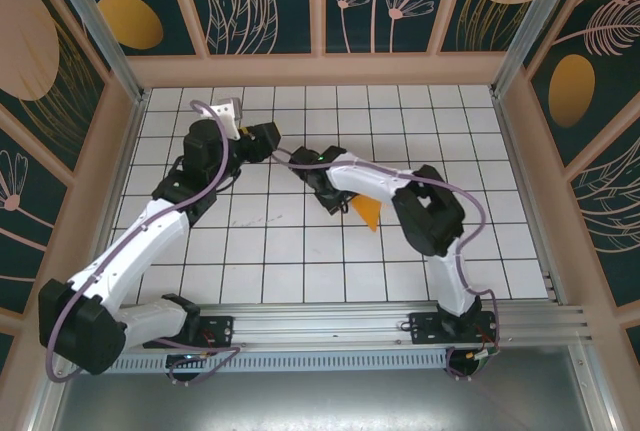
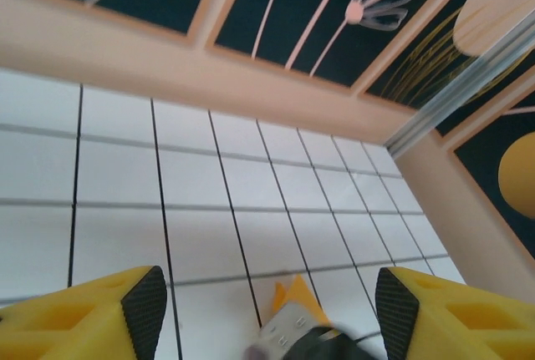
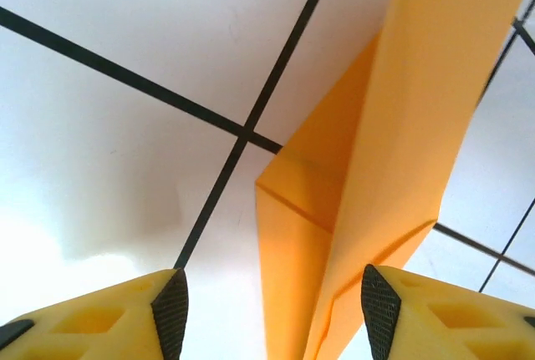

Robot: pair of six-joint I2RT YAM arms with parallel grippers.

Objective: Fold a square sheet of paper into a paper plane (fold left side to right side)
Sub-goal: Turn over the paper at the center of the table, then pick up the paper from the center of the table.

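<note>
- Right gripper [image 3: 274,314]: fingers spread wide, the paper plane [image 3: 376,126] between them, unpinched.
- The paper plane lies on the tiled table [image 3: 100,126], 4 o'clock of centre.
- Left gripper [image 2: 263,310]: fingers apart, empty.

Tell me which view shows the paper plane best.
Right wrist view: the paper plane sits close up, folds and creases plain. Top external shows a small orange wedge; left wrist catches its tip.
</note>
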